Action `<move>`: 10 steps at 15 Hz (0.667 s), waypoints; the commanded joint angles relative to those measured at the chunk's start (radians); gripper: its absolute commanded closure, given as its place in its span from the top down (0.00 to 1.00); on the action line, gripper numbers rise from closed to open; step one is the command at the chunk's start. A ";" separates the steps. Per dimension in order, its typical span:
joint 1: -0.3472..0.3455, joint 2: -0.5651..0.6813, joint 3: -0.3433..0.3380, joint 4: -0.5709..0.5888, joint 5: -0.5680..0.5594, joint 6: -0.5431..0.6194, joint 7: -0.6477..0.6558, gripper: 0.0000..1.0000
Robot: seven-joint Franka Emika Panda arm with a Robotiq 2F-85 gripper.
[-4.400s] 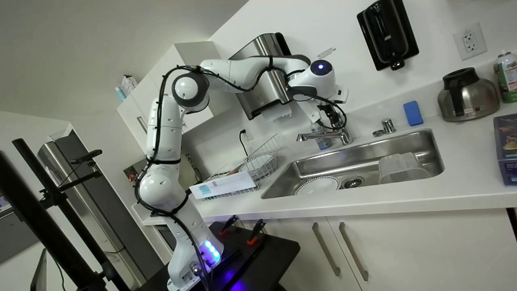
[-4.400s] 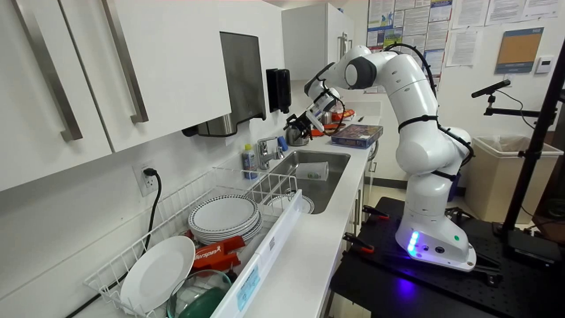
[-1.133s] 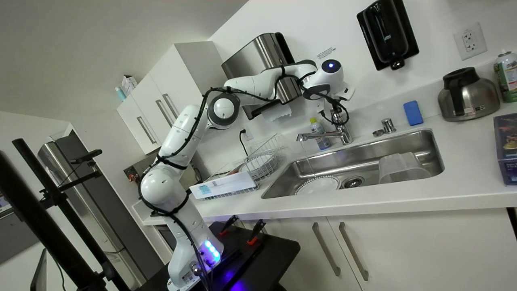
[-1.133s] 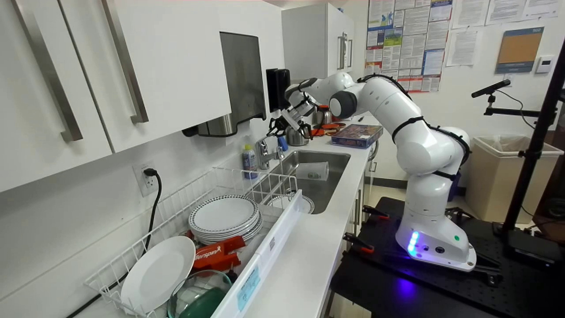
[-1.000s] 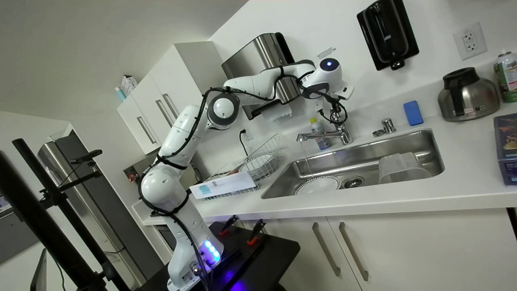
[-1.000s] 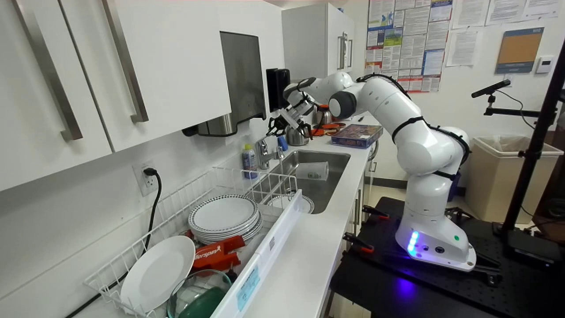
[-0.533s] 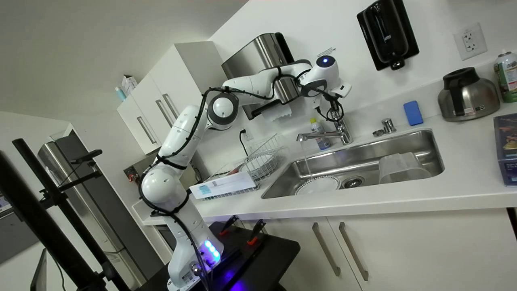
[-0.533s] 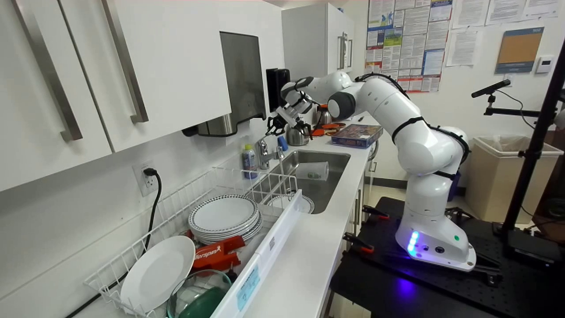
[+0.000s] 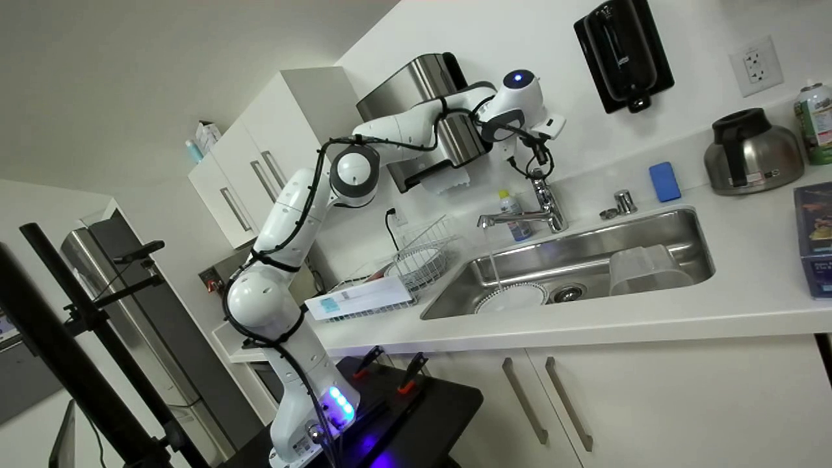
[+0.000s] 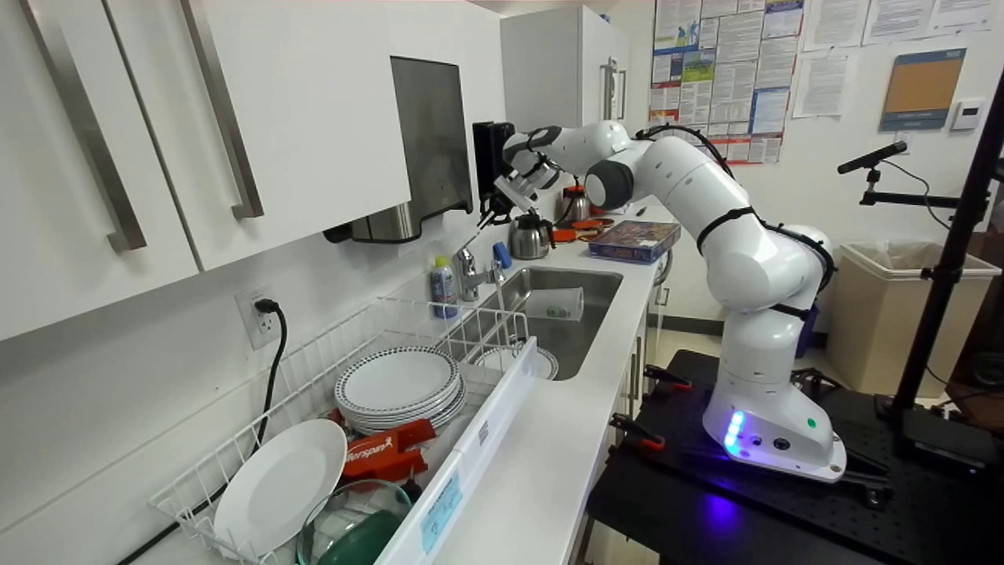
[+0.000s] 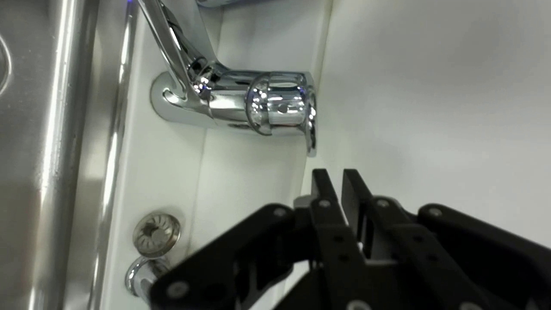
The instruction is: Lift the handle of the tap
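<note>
The chrome tap [image 9: 549,211] rises behind the sink, and water [image 9: 492,260] runs from its spout in both exterior views. Its handle [image 11: 311,122] is a thin lever at the end of the body in the wrist view; in an exterior view the handle [image 9: 539,184] tilts up, with my cable loop in front of it. My gripper [image 11: 335,172] is just off the handle's tip in the wrist view, its fingers close together with a narrow gap and nothing between. In both exterior views the gripper [image 10: 484,222] hangs just above the handle; contact is hard to judge.
A steel sink [image 9: 585,266] holds a plate and a translucent container [image 9: 650,270]. A spray bottle [image 10: 444,286] stands beside the tap, a stubby fitting [image 11: 148,273] on its far side. The wall and a towel dispenser [image 9: 448,123] are close to the arm.
Several seconds ago no water ran; now it does, and the stream has thickened over the last second. My gripper came to the tap, then rose slightly off the handle.
</note>
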 commanded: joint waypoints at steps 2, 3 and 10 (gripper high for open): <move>-0.003 -0.046 -0.018 0.001 -0.026 -0.056 0.030 0.52; -0.005 -0.056 -0.022 -0.008 -0.031 -0.063 0.021 0.59; -0.051 -0.164 -0.062 -0.112 -0.132 -0.282 -0.265 1.00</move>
